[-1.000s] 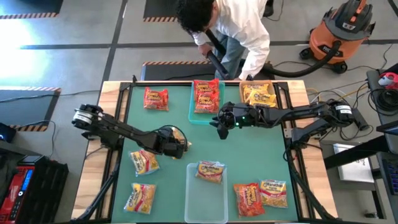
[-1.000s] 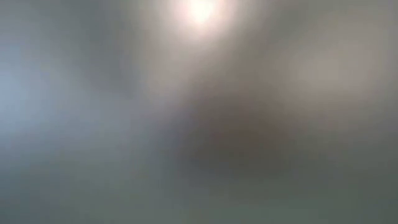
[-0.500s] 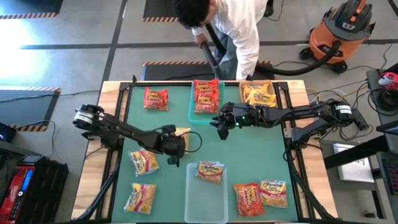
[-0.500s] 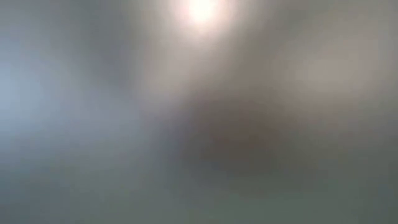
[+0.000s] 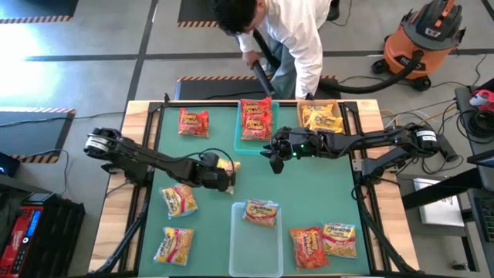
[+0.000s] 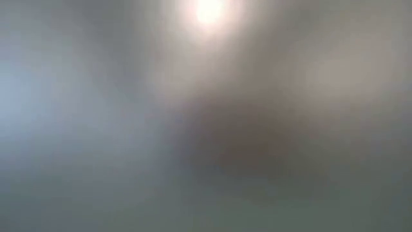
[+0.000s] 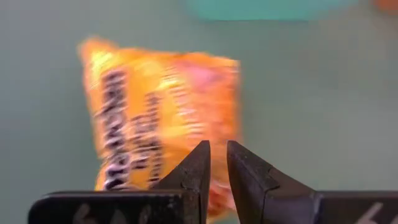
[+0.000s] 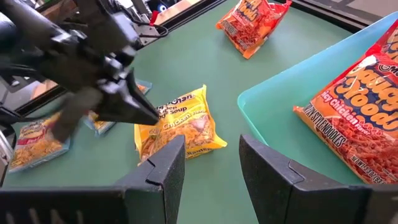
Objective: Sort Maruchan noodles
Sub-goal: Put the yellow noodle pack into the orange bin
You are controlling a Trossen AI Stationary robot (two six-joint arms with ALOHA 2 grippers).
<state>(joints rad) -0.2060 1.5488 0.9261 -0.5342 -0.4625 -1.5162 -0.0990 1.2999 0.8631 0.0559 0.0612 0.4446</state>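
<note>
Left claw (image 5: 224, 171) nearly shut and empty above yellow-orange noodle packet (image 7: 163, 118).

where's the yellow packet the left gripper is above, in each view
High view: yellow packet mid-table, at the left gripper.
Low view: not visible.
Left wrist view: packet fills the middle.
Right wrist view: packet beside the left gripper.
Shared landmark: teal bin.

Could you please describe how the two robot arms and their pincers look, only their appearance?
Both arms are dark, nearly black, built of slim jointed segments. The left arm has a pale grey round joint near its base; the right arm has a similar one, plus small green lights near its wrist. The left pincer and right pincer have matte black, wedge-shaped fingers.
</note>
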